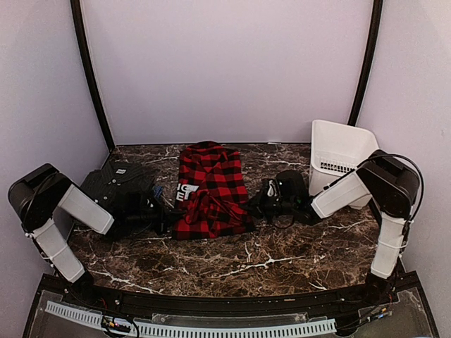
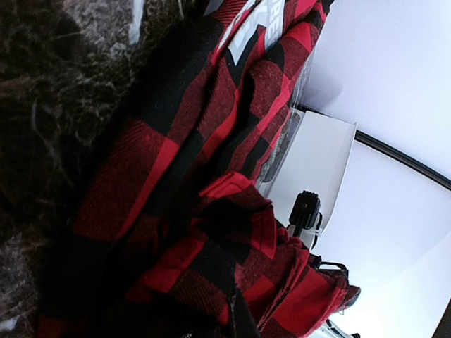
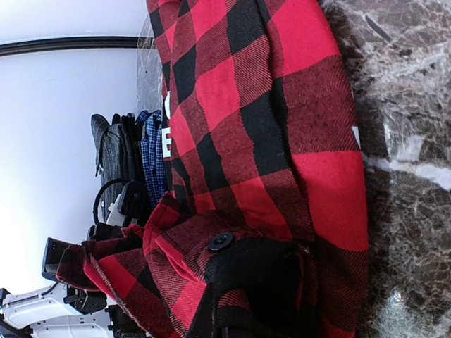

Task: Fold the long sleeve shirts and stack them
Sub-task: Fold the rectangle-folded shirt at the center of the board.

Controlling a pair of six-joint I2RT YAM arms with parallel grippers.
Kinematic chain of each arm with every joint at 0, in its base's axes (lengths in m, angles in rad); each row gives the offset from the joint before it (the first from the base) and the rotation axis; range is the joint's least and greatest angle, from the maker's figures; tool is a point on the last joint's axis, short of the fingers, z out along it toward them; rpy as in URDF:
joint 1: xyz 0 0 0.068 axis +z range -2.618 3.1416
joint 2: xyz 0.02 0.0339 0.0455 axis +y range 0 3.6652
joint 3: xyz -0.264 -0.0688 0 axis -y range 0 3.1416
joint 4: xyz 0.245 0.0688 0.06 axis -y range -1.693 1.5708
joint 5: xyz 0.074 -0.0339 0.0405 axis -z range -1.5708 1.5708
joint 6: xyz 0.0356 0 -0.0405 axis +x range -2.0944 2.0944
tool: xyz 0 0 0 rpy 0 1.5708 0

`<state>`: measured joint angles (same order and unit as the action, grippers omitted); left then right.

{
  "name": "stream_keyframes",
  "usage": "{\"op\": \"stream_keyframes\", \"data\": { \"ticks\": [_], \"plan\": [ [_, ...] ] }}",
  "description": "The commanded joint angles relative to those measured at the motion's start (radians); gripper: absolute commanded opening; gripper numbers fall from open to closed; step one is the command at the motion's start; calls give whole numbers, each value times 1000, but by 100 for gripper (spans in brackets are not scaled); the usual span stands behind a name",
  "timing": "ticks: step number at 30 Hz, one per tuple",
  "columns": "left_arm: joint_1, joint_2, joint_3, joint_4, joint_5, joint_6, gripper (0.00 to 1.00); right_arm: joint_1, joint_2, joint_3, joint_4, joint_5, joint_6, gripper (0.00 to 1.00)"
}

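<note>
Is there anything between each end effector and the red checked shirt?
Nothing visible. The left end effector and the right end effector are both shut on the red checked shirt, one at each side edge, with the cloth bunched at their tips.

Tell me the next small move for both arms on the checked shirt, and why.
Probably open both grippers and draw back a little, letting go of the checked shirt. The left gripper and right gripper each look shut on its bunched sleeve cloth, while the rest lies flat on the table.
</note>
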<state>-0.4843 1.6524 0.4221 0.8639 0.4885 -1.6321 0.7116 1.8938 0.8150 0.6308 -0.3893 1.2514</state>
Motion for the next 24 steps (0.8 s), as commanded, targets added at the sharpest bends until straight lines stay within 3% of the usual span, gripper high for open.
{"op": "stream_keyframes", "data": {
  "ticks": [1, 4, 6, 8, 11, 16, 24],
  "plan": [
    [11, 12, 39, -58, -21, 66, 0, -17, 6, 46, 6, -19, -43, 5],
    [16, 13, 65, -81, -22, 106, 1, -26, -9, 49, -9, -28, -63, 23],
    [18, 11, 87, -111, -22, 137, 11, -29, -25, 48, -21, -34, -80, 37],
    [19, 5, 104, -143, -28, 167, 31, -33, -40, 46, -35, -42, -97, 51],
    [22, -2, 122, -173, -39, 201, 46, -39, -58, 45, -56, -59, -127, 61],
    [27, -33, 151, -233, -78, 278, 60, -47, -81, 78, -147, -72, -240, 70],
    [27, -88, 220, -372, -182, 438, 67, -49, -116, 139, -330, -30, -484, 72]
  ]
}}
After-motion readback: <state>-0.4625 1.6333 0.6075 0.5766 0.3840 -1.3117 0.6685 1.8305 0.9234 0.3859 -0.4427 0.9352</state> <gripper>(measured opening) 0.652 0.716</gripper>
